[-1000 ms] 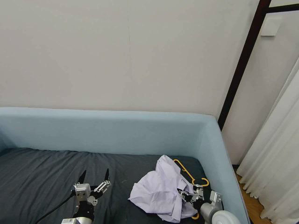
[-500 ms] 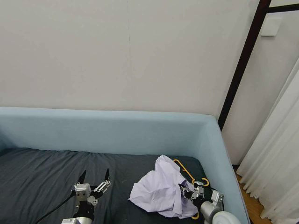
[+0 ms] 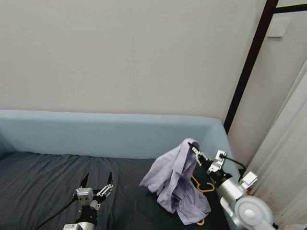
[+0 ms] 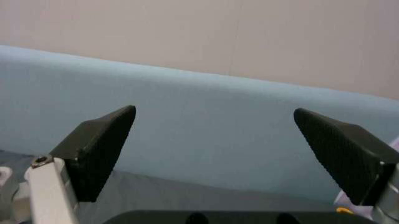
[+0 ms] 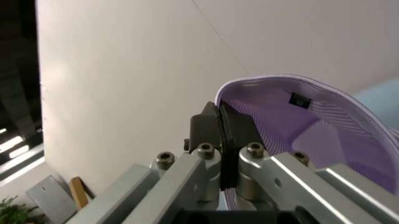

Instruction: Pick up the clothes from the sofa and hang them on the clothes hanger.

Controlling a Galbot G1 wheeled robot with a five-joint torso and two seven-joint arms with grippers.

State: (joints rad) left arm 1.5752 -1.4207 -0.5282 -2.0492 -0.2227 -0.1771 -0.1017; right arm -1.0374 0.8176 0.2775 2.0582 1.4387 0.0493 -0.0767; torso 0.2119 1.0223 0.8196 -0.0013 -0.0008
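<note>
The lilac shirt (image 3: 177, 184) hides most of the orange hanger (image 3: 196, 183); beside the shirt only short curves show. Left of the shirt, the picture edge cuts the sofa (image 3: 96, 134).

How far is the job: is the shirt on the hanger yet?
Picked up: the right claw is shut on the collar of the purple shirt, holding it above the sofa. Not hung: the orange hanger lies on the seat beside it. The left claw hovers open, low.

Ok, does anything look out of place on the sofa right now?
The orange hanger lies flat on the sofa seat, partly under the purple shirt dangling bunched from the right gripper. The left gripper hovers open over the seat.
</note>
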